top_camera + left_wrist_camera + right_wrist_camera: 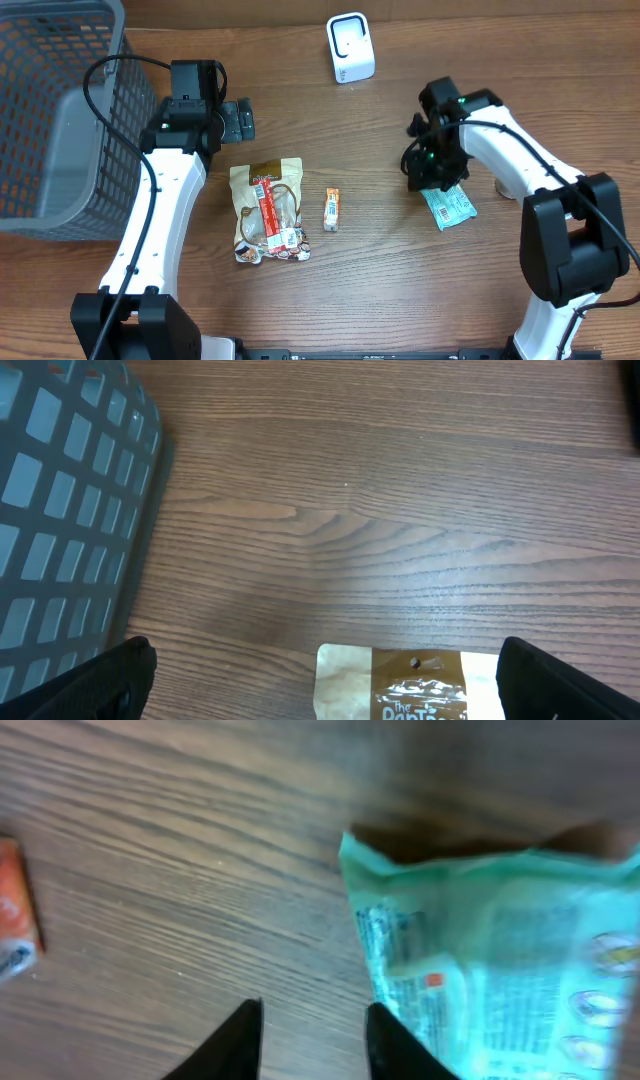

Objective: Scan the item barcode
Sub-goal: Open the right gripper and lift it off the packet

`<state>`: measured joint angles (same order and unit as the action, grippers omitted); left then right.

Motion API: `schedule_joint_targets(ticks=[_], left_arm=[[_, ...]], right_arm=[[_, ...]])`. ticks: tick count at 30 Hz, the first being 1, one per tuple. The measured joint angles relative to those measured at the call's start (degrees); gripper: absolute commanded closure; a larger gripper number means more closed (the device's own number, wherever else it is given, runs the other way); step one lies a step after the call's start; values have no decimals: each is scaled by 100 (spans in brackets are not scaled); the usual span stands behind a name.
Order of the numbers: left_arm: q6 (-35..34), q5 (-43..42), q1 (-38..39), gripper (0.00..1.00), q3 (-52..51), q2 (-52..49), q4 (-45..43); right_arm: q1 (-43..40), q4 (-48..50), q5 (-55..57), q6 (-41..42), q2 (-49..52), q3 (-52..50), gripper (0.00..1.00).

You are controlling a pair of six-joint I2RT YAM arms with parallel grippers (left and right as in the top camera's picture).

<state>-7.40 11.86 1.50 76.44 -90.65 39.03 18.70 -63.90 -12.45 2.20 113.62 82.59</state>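
A teal packet (452, 206) lies flat on the table at the right, printed side up (500, 960). My right gripper (432, 178) hangs low over its left edge. In the right wrist view that gripper (312, 1020) is open a little, with only bare wood between the tips, and its right fingertip (385, 1030) sits at the packet's edge. The white scanner (350, 48) stands at the back centre. My left gripper (238, 120) is wide open near the basket, empty, above the top edge of a brown snack pouch (410, 685).
The brown pouch (268, 210) and a small orange bar (332, 209) lie mid-table; the bar (15, 920) also shows at the left edge of the right wrist view. A grey mesh basket (60, 110) fills the back left corner, close beside the left arm (60, 510).
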Motion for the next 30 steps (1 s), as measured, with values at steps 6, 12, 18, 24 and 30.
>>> schedule_joint_targets(ticks=[6, 12, 18, 24, 30], left_arm=[[0, 0, 0, 0, 0, 0, 0], [0, -2, 0, 0, 0, 0, 0], [0, 0, 0, 0, 0, 0, 0], [0, 0, 0, 0, 0, 0, 0], [0, 0, 0, 0, 0, 0, 0]], right_arm=[[85, 737, 76, 201, 0, -699, 68], [92, 903, 566, 293, -15, -863, 64], [90, 717, 1200, 341, -22, -866, 63], [94, 623, 1502, 361, -24, -872, 62], [96, 592, 1897, 560, -39, -872, 63]])
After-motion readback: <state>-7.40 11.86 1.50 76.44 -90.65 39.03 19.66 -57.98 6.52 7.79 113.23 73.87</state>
